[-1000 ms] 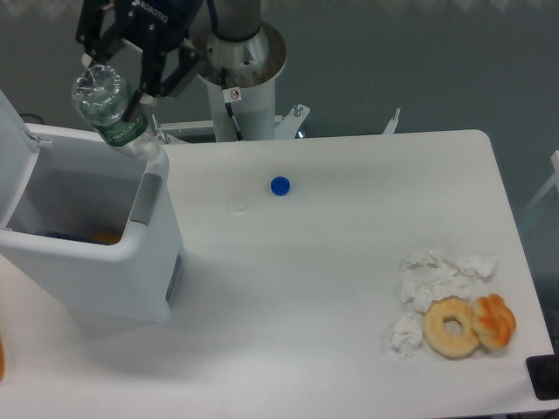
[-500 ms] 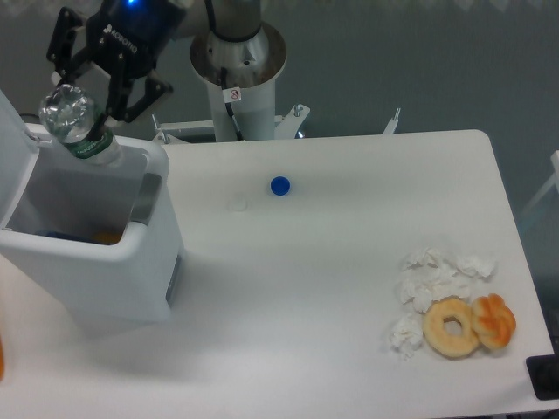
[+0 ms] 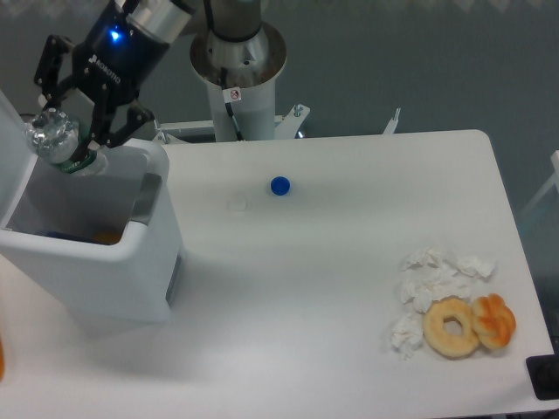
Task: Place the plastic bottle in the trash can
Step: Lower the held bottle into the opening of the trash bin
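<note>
Holding the gripper [image 3: 72, 131] pinched on the plastic bottle [image 3: 58, 140], I am hanging it above the far rim of the trash can [image 3: 105, 262], at the table's [image 3: 349, 288] far-left corner. The bottle is tilting, clear base up and to the left, green label band between the fingers [image 3: 109, 118]. To release cleanly, I am judging it best to bring it a little nearer, over the open mouth, clear of the raised lid [image 3: 13, 166] on the left, then spread the fingers. The bottle is not inside the can yet.
</note>
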Motion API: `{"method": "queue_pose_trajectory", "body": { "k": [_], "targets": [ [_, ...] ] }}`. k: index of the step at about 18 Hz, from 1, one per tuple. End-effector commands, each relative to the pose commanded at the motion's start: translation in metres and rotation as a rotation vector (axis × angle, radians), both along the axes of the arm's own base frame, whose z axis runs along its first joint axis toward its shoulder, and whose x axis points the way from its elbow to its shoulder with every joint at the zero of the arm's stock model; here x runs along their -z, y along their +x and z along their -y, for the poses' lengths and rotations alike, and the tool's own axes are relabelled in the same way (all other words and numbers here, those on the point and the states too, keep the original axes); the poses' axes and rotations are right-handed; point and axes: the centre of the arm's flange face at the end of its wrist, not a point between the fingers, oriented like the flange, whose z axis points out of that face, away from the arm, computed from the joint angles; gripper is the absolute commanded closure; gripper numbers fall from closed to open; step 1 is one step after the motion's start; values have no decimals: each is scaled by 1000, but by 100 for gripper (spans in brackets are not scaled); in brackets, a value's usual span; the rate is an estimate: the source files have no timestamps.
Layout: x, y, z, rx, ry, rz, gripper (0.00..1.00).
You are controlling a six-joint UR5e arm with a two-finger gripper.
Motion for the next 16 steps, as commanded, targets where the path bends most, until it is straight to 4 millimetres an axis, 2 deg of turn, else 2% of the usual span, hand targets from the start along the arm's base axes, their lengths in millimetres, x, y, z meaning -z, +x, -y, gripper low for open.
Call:
{"method": "queue_pose_trajectory", "body": {
  "k": [6, 8, 11, 16],
  "targets": [
    [14, -6, -8, 4, -17, 11, 40],
    [24, -7, -16, 13, -26, 18, 40],
    [33, -1, -24, 32, -35, 25, 39],
    [50, -4, -30, 37, -56, 42, 38]
  ]
}}
